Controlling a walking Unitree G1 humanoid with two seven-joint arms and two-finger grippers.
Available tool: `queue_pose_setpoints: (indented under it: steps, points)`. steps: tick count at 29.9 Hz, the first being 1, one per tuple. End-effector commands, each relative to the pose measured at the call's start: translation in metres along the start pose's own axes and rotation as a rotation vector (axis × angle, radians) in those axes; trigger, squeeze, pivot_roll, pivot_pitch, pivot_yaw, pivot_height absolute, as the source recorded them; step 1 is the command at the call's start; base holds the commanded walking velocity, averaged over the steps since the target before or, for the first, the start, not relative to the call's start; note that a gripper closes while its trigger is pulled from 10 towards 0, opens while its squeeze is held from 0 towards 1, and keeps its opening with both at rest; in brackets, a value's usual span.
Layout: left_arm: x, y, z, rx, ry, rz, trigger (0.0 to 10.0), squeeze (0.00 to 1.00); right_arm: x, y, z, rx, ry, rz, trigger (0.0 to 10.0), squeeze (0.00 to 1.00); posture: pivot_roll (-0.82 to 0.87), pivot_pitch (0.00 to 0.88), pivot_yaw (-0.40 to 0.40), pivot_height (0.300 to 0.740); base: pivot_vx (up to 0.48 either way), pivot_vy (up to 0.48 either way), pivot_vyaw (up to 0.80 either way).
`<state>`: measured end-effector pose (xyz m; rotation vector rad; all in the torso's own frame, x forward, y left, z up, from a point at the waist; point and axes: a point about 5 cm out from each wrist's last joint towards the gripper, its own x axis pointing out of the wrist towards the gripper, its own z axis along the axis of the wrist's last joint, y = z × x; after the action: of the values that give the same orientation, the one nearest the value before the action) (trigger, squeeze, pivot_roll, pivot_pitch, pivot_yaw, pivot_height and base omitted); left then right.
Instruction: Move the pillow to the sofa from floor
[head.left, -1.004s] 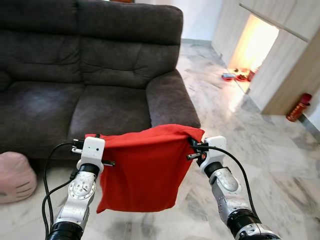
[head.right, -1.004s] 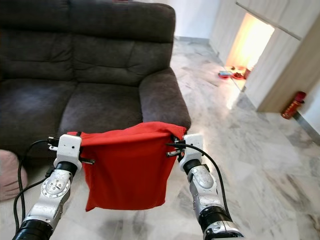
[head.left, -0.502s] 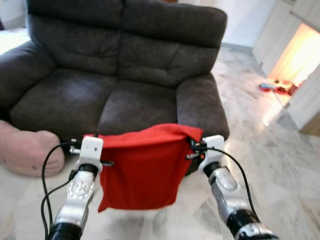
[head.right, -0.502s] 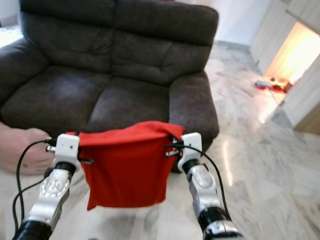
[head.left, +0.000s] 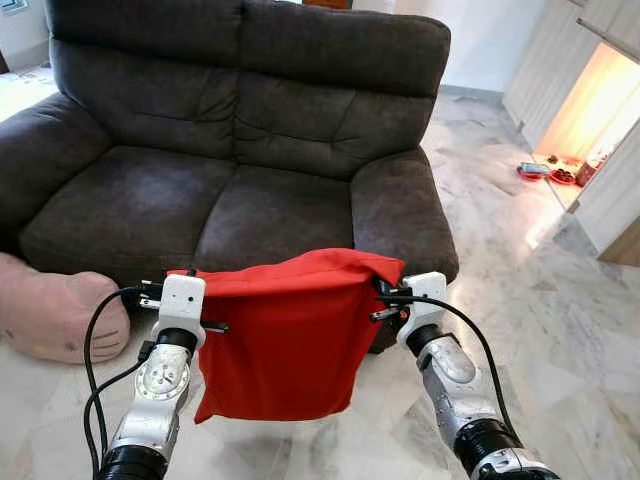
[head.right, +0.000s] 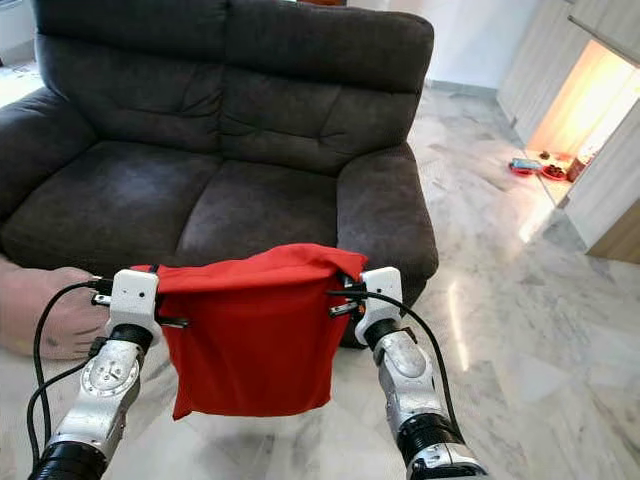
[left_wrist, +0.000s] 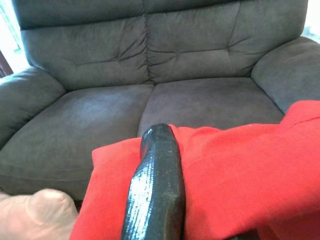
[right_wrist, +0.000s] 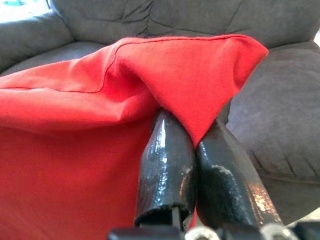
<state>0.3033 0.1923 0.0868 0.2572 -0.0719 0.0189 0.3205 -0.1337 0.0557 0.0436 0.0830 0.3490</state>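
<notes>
Straight ahead at twelve o'clock stood the dark grey two-seat fabric sofa (head.left: 240, 150), its top cut off by the frame. At nine o'clock a pale pink plush cushion (head.left: 55, 312) lay on the marble floor (head.left: 560, 330), partly out of view. Between the arms hung the red cloth pillow (head.left: 280, 340). Left gripper (head.left: 165, 293) and right gripper (right_wrist: 192, 150) each pinched an upper corner, fingers closed tight on the fabric.

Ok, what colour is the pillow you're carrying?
Red, plain, no pattern. The pillow shows best in the left eye view.
</notes>
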Motion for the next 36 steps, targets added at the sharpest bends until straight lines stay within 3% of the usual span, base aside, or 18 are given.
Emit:
queue_pose_setpoints:
  steps: [1, 36]
  points:
    - [0.0098, 0.0022, 0.0227, -0.007, -0.106, 0.006, 10.0, 0.00, 0.0038, 0.0006, 0.0148, -0.030, -0.078, 0.017, 10.0, 0.00, 0.11, 0.000, -0.133, 0.740, 0.296, 0.000, 0.79]
    - [0.0108, 0.0020, 0.0247, -0.006, -0.116, 0.009, 10.0, 0.00, 0.0040, 0.0015, 0.0148, -0.017, -0.077, 0.010, 10.0, 0.00, 0.11, 0.000, -0.136, 0.740, 0.374, 0.000, 0.02]
